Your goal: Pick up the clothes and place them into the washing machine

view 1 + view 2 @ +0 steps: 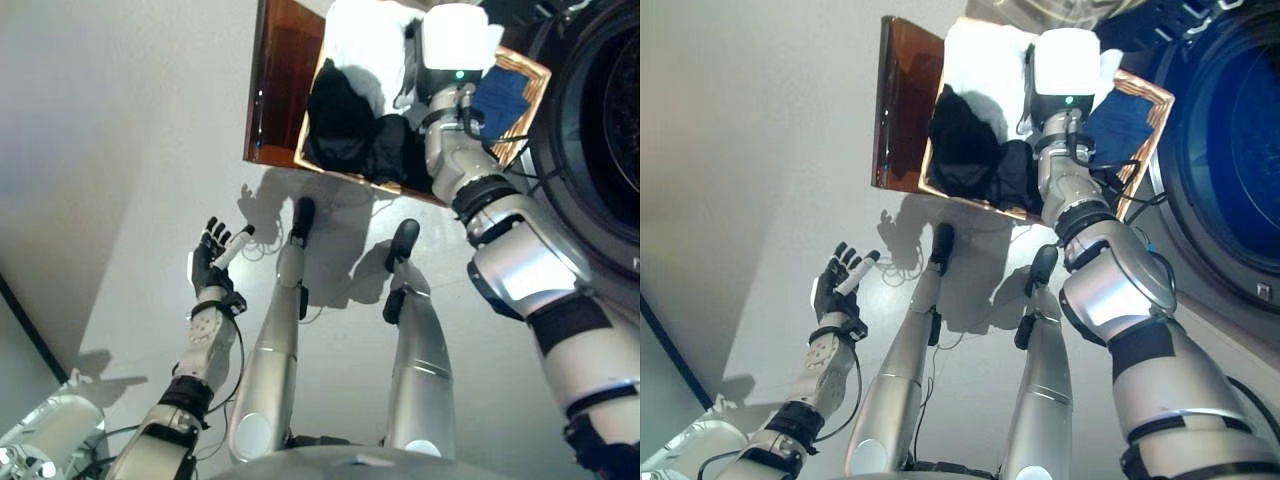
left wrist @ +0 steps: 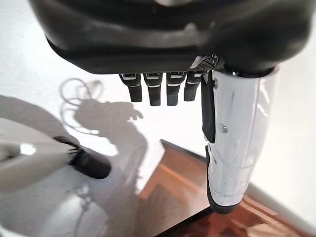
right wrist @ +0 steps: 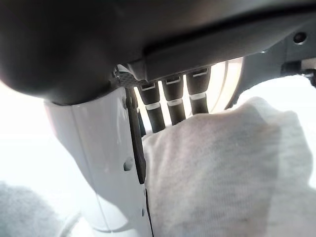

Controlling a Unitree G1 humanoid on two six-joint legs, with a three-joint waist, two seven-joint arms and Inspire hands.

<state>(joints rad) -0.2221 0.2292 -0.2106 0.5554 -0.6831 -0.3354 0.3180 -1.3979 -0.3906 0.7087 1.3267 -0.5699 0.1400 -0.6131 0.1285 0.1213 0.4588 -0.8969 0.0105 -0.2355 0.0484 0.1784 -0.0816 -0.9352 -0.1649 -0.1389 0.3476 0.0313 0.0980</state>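
Observation:
A wicker basket (image 1: 532, 72) on a raised brown wooden stand holds a white garment (image 1: 362, 38), a black garment (image 1: 345, 120) and a blue garment (image 1: 500, 98). My right arm reaches over the basket. In the right wrist view my right hand (image 3: 173, 101) has straight fingers resting against the white garment (image 3: 232, 168), their tips hidden behind the cloth. The washing machine (image 1: 600, 120) stands at the right with its round drum opening (image 1: 1230, 150) showing. My left hand (image 1: 213, 258) hangs open at the lower left, holding nothing.
The top of the brown wooden stand under the basket shows at the basket's left side, seen too in the left wrist view (image 2: 182, 187). Pale bare floor (image 1: 120, 150) spreads to the left of it.

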